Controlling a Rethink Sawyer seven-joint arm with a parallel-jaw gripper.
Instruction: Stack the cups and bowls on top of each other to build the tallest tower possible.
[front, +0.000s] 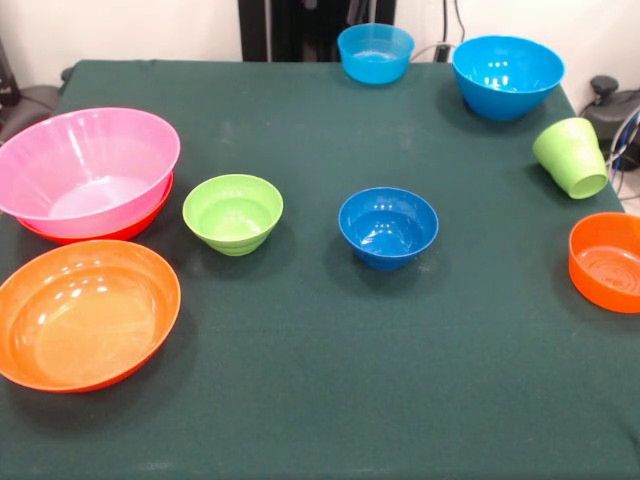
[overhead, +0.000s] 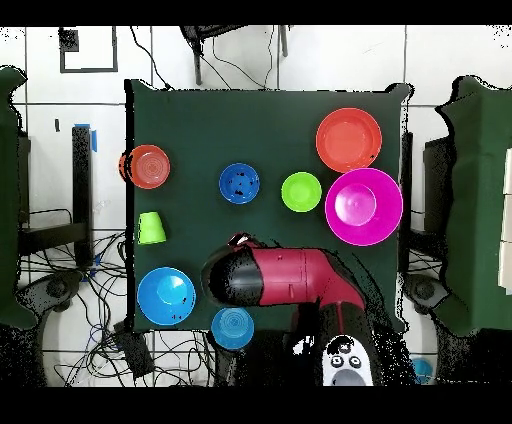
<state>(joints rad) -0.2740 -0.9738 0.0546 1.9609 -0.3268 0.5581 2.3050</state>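
The big pink bowl (front: 88, 165) sits nested in a wide red bowl (front: 140, 228) at the left. A wide orange bowl (front: 85, 315) stands in front of it. The small lime green bowl (front: 233, 212) and the small dark blue bowl (front: 388, 226) stand mid-table. The smaller orange bowl (front: 607, 262) is at the right edge. The lime green cup (front: 572, 157) lies tilted on its side. Two sky blue bowls (front: 507, 75) (front: 375, 52) stand at the far side. The orange cup is out of view. The gripper (overhead: 238, 243) shows only in the overhead view, beneath the arm's end, above bare cloth.
The red and black arm (overhead: 290, 278) reaches over the table's robot side in the overhead view. The dark green cloth (front: 330, 380) covers the table. Cables and dark equipment (front: 610, 100) lie past the right edge.
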